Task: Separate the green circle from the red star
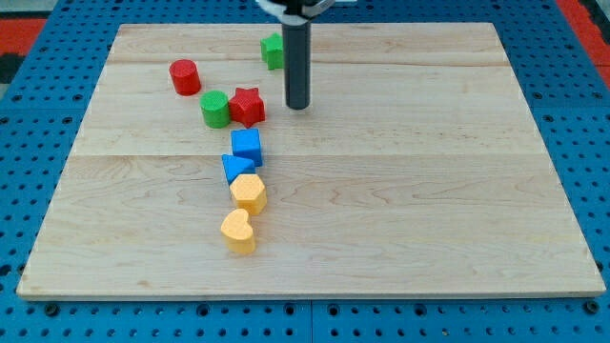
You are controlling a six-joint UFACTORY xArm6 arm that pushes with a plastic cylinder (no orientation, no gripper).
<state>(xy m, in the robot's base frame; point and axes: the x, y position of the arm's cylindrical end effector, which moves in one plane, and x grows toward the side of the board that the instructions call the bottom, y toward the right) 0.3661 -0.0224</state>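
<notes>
Nearest the view's bottom, well below-left of my tip [297, 107], lie a yellow heart [238, 232], yellow hexagon [249, 192] and two blue blocks [242, 157]. The red star [248, 106] sits just left of my tip, touching the green circle [215, 110] on its left. Best to come between them from above or below and push the circle leftward, clear of the red cylinder [185, 76]. My tip is a bare rod with no jaws, touching nothing; a green block [273, 50] lies behind it.

The arm is entering from the view's top edge, just left of centre, only its white-and-dark end showing there; the straight dark rod [297, 62] is hanging upright beneath it; my tip [297, 107] is resting at the rod's lower end, in the upper middle of the view.
</notes>
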